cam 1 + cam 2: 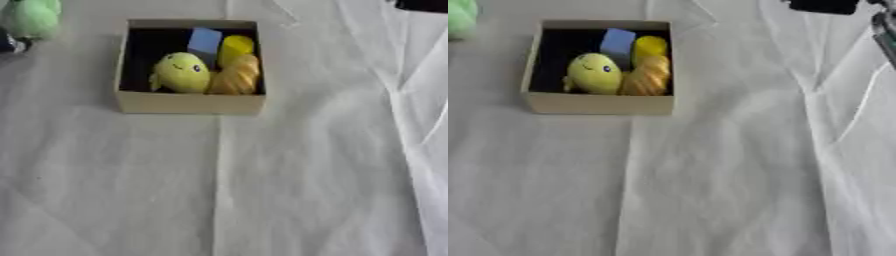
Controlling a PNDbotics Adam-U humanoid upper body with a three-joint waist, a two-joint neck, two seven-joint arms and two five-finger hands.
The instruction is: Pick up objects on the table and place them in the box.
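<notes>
From my seat I have the box (pixel 188 102) sitting upright on the white cloth (pixel 262 190), toward the far left of the spread. It is a shallow tan cardboard box with a dark inside. In it I count four things: a round yellow plush toy (pixel 182 72) with a small face at the front left, a golden-brown ridged piece shaped like a bread roll (pixel 234 76) leaning against the toy's right side, a yellow cylinder (pixel 234 46) behind the roll in the far right corner, and a pale blue block (pixel 205 41) standing tilted just left of the cylinder against the back wall. Outside the box, at the far left corner of the cloth, lies a soft green toy (pixel 31 17), well apart from the box; the dark tip of my left hand shows just below it at the picture's edge. The cloth is creased, with a long fold running down the right side. Both my hands are set well open, but I cannot tell whether they hold anything. A dark shape (pixel 824 6) sits at the top right edge, too cut off to name.
</notes>
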